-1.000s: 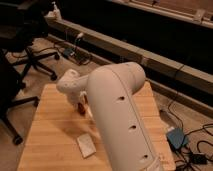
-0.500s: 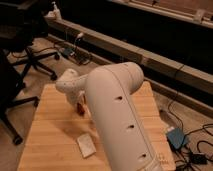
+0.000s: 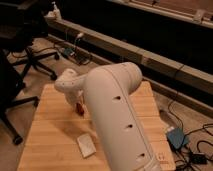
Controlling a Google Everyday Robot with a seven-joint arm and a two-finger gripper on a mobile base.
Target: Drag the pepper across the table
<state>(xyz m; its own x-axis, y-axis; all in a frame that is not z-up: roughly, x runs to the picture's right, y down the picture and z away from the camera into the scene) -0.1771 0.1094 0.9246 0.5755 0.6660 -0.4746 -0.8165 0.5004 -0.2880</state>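
Reaching down over the bench (image 3: 50, 125), my 1 arm (image 3: 112, 115) fills the middle of the camera view. It is a thick white shell with a row of small dark holes, and it bends at a rounded wrist over the left-centre of the light wooden planks.

My 2 fingers (image 3: 76, 103) hang below that wrist, close to the wood and mostly hidden by the wrist housing. I cannot tell whether anything is caught between them.

The pepper (image 3: 79, 108) is right at their tips, left of centre and somewhat nearer the far edge than the near one. Only a small part of it shows, a dark red, glossy sliver against the pale wood. The rest of its shape is covered by my wrist and forearm.

A flat pale block (image 3: 86, 145) lies on the bench nearer the front edge, apart from the pepper and just beside my forearm.

Off the bench, a black office chair (image 3: 30, 52) stands on the floor to the left. To the right, a blue box (image 3: 176, 137) sits on the floor among dark cables (image 3: 200, 150).
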